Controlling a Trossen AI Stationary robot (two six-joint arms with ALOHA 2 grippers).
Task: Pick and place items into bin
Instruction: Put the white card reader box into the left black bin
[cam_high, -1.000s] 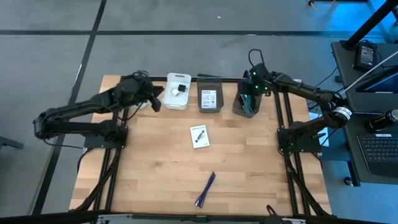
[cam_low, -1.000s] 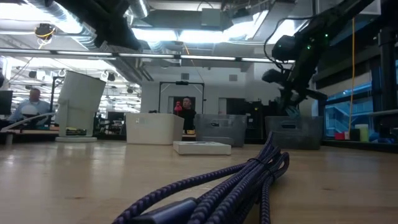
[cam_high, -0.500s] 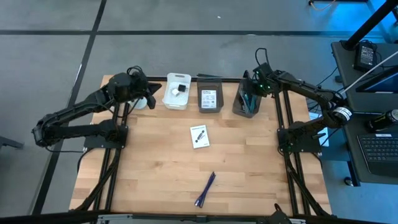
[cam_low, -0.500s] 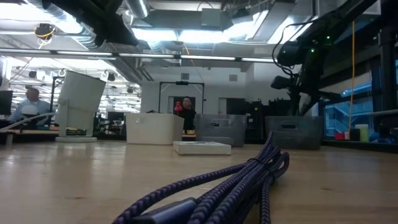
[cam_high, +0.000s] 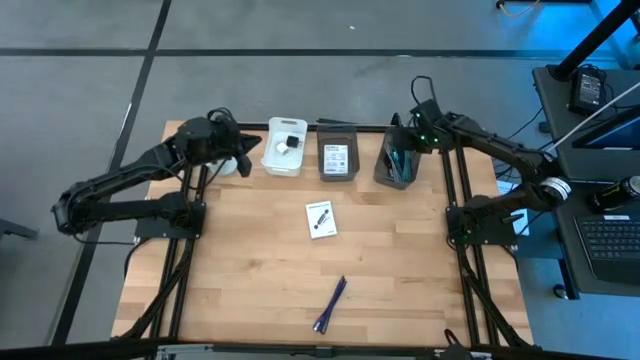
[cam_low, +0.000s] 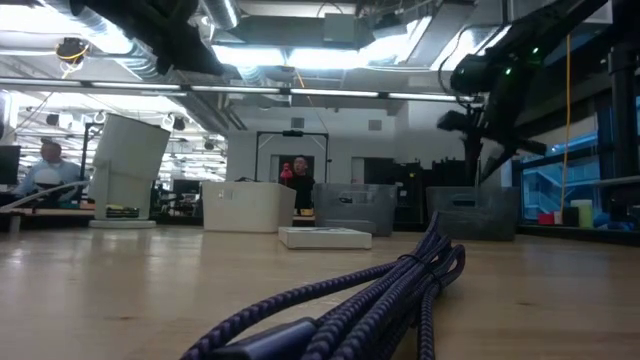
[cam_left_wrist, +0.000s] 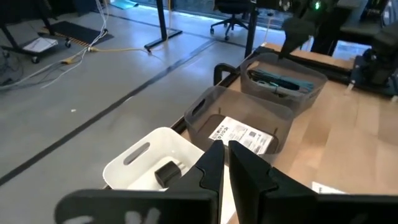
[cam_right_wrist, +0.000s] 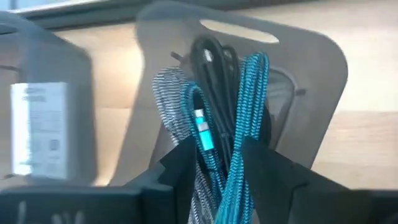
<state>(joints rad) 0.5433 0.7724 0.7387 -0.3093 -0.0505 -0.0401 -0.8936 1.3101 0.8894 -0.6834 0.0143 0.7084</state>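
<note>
My right gripper (cam_high: 405, 140) hangs open above the grey bin (cam_high: 397, 165) at the table's far right; its wrist view looks down between its fingers (cam_right_wrist: 217, 149) at teal (cam_right_wrist: 249, 118), black and grey-white braided cables lying in that bin. My left gripper (cam_high: 238, 155) is shut (cam_left_wrist: 225, 163), just left of the white bin (cam_high: 283, 150), which holds a small black cube (cam_left_wrist: 166, 172). A white printed card (cam_high: 320, 219) lies flat mid-table. A purple braided cable (cam_high: 330, 304) lies near the table's near edge (cam_low: 380, 290).
A middle grey bin (cam_high: 337, 158) with a printed card (cam_left_wrist: 242, 134) inside stands between the white and right bins along the far edge. The wooden table (cam_high: 240, 290) is bare around the card and the purple cable. People show far off in the room.
My right gripper has stayed above the right grey bin and shifted slightly toward the right edge. My left gripper has stayed just left of the white bin.
</note>
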